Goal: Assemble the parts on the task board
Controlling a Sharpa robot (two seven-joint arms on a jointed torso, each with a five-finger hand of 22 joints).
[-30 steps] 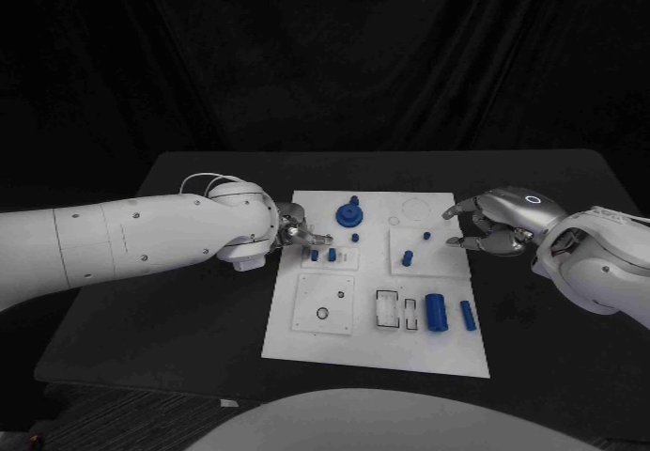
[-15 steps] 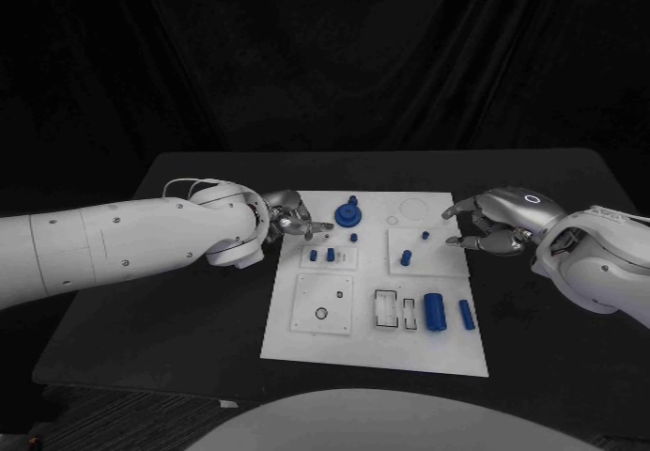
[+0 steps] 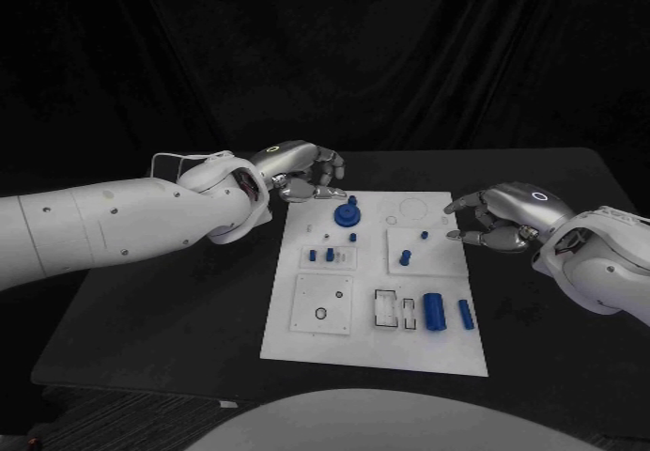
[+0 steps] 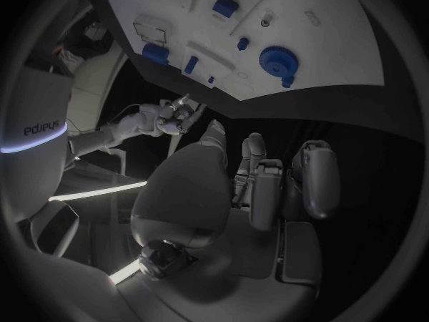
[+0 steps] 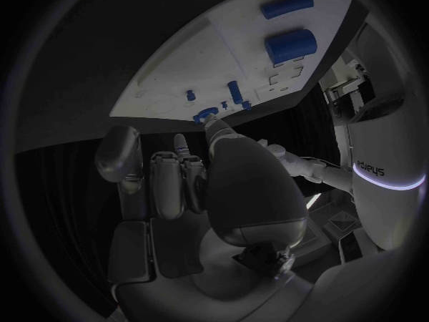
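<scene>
Head view has the white task board [image 3: 373, 348] mid black table [image 3: 162, 329], blue parts [image 3: 435, 312] sitting on it, dark curtain [image 3: 407, 75] behind. Left hand [image 3: 301, 175] hovers at the board's far corner, right hand [image 3: 497, 222] by its edge. Wrist views show both hands' fingers loosely curled, holding nothing.

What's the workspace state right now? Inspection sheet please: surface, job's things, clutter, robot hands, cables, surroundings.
Surface: black table, task board lying flat mid-table.
Job's things: blue gear-shaped part at the board's far end; two small blue pegs on the left; large blue cylinder and slimmer blue bar on the near right.
Clutter: nothing seen.
Robot hands: left robot hand over the board's far left corner, fingers curled, contents unclear; right robot hand at the board's right edge, fingers curled, nothing visibly held.
Cables: thin white wire looping at the left wrist.
Surroundings: black curtain behind the table.
</scene>
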